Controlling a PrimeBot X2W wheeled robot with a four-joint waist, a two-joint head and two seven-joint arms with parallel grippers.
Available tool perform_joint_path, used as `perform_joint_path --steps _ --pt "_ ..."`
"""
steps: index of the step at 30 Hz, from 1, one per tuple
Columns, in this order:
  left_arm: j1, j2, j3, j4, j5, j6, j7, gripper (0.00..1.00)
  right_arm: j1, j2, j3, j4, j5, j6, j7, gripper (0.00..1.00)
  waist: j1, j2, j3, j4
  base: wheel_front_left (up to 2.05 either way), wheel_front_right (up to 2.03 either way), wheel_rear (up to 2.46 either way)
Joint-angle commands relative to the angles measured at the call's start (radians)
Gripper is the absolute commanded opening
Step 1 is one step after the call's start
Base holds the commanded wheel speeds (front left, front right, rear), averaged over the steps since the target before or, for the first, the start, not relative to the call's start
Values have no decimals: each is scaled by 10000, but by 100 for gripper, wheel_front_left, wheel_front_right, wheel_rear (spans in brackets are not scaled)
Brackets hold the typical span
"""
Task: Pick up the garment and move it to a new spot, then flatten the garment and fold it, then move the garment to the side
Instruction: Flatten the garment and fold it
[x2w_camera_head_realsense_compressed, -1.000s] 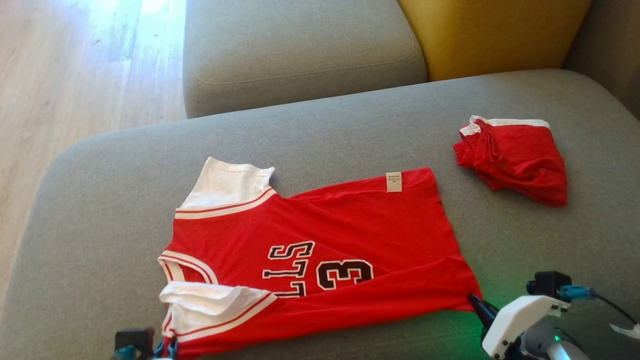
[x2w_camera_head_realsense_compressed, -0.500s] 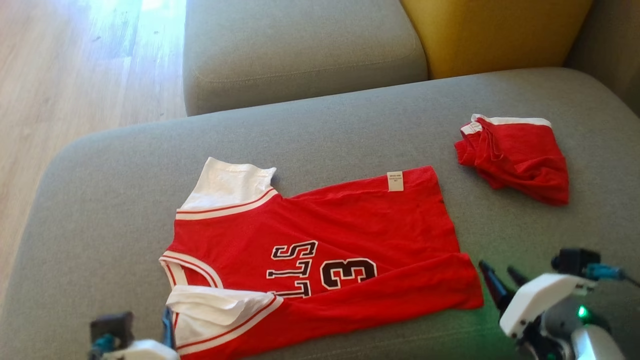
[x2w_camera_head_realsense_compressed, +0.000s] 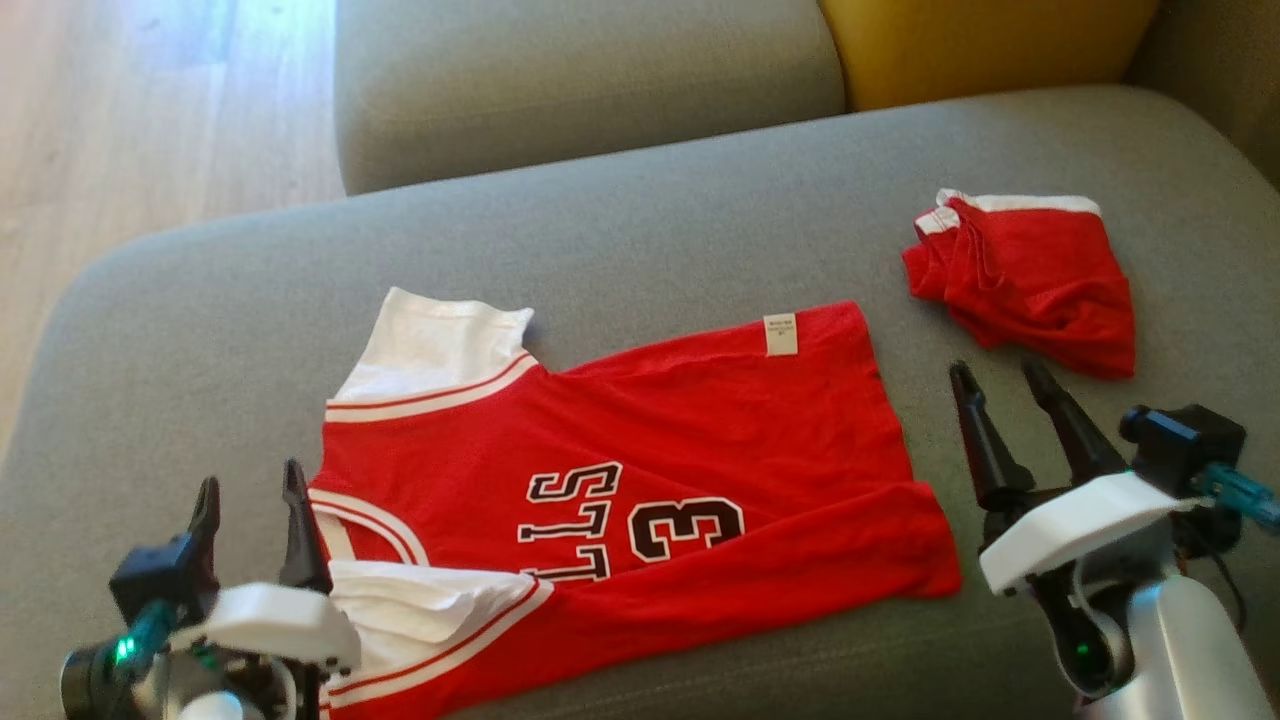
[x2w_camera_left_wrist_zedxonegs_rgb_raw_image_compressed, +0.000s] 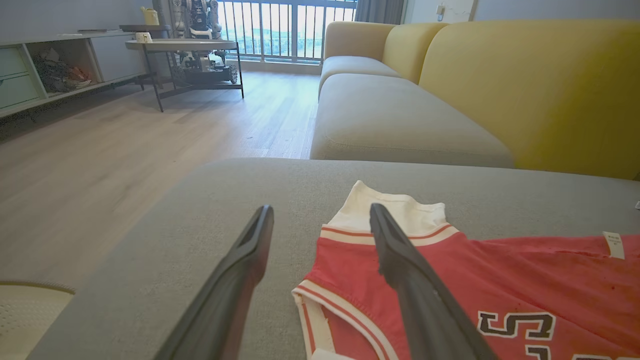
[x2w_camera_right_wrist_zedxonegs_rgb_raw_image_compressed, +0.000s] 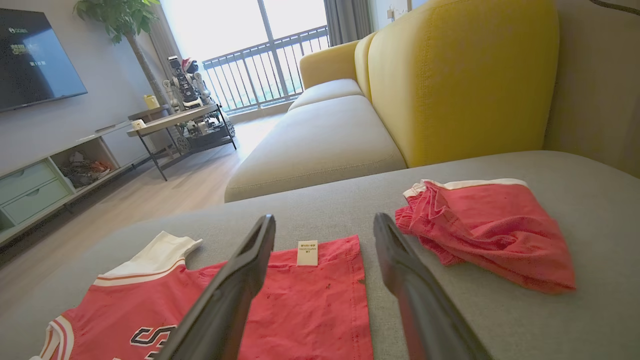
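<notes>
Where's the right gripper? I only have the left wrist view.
Observer: The right gripper is open and holds nothing. It is beside the hem end of the jersey, over the grey cushion.
Operator: Anything else on that cushion?
Observer: Yes, bunched red shorts lie past the right gripper's fingertips, apart from the jersey.
Operator: Is the jersey flat?
Observer: Not fully. In the head view its near long edge is folded over onto the front and covers part of the lettering.
</notes>
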Motion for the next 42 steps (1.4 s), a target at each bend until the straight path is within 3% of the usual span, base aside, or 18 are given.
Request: perform_joint_path --steps 1,5,18,27,39,40,41,42 --pt "-945 272 348 -178 34 -109 45 100 -259 -2 395 -507 -96 -2 -164 100 0 0 266 -215 0 0 0" --pt "-1884 654 229 168 -47 -523 831 100 -515 -1 711 -787 -81 -2 -232 100 0 0 887 -582 0 0 0" --pt "-6609 2460 -131 2781 -524 -2819 4229 100 -1995 0 1476 -1304 450 -2 -564 100 0 0 3265 -1923 0 0 0" --pt "-8216 3297 -811 4869 136 -3416 5550 100 -2416 0 1569 -1295 791 -2 -791 100 0 0 3823 -2436 0 0 0" --pt "-9261 3328 -1355 6788 656 -3431 5594 100 -2524 1 1559 -1114 976 -2 -948 100 0 0 4122 -2672 0 0 0" --pt "-9299 3297 -1382 6887 651 -3456 5562 45 -2524 1 1541 -1091 962 -2 -946 100 0 0 4119 -2656 0 0 0" --pt "-9315 3237 -1411 6970 611 -3533 5533 0 -2520 1 1515 -1068 945 -2 -944 100 0 0 4104 -2626 0 0 0" --pt "-9326 3158 -1430 7038 548 -3614 5501 0 -2512 1 1480 -1045 929 -2 -934 100 0 0 4078 -2582 0 0 0"
